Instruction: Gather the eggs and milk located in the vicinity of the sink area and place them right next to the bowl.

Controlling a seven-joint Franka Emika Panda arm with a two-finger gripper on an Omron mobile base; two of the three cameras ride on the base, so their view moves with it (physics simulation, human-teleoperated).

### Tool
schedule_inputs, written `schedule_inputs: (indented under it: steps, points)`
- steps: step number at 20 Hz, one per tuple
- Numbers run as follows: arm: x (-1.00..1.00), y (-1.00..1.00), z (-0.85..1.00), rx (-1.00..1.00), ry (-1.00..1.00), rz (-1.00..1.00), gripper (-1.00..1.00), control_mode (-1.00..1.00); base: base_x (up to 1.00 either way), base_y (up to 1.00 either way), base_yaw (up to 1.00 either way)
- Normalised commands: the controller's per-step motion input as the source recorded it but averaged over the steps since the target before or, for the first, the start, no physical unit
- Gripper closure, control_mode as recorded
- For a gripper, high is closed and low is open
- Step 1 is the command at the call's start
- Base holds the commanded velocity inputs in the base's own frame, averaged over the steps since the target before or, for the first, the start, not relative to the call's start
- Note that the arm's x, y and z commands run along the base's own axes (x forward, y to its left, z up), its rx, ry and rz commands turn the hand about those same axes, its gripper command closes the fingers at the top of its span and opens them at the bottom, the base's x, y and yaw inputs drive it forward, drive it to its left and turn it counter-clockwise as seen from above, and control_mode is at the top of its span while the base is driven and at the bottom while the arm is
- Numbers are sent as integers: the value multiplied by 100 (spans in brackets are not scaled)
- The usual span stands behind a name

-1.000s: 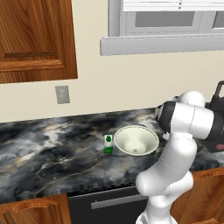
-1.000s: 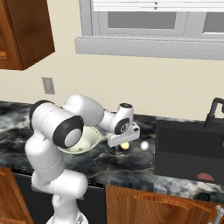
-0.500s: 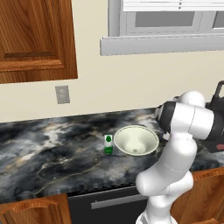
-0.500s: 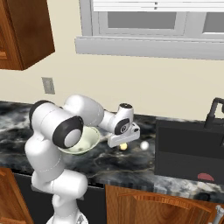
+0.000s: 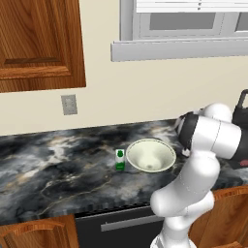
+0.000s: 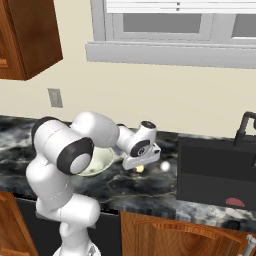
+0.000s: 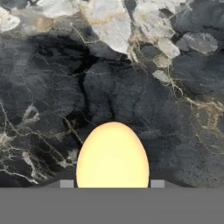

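Observation:
A yellowish-tan egg [image 7: 112, 155] sits between the two fingertips of my gripper [image 7: 112, 183], which is shut on it just above the dark marble counter [image 7: 131, 87]. From the right base view the gripper [image 6: 139, 165] points down at that egg [image 6: 140, 169], between the bowl [image 6: 101, 161] and the sink [image 6: 215, 170]. A second, paler egg [image 6: 165, 165] lies on the counter a little to the right, close to the sink's edge. In the left base view the pale bowl [image 5: 150, 155] stands mid-counter with the small white and green milk [image 5: 120, 159] upright right beside its left rim.
A black sink with a dark faucet [image 6: 243, 127] is set into the counter on the right. The window sill [image 6: 170, 52] runs above, wooden cabinets [image 5: 38, 43] hang at the left, and a wall outlet [image 5: 69, 104] is behind the counter.
The jaws went from open to shut around the yellowish egg. The arm has shifted slightly; the other things have stayed where they were.

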Motion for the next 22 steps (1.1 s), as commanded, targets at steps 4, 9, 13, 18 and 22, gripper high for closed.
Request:
schedule_inputs:
  steps: [4,9,13,18,22]
  points:
    - [-3,0,17,17,-9,6,100,-100,0,0,0]
    - [7,1,39,4,0,6,100,-100,0,0,0]
    - [1,26,26,3,0,6,100,-100,0,0,0]
    - [0,37,-2,0,0,11,100,-100,0,0,0]
    - [0,16,-2,0,-1,10,100,-100,0,0,0]
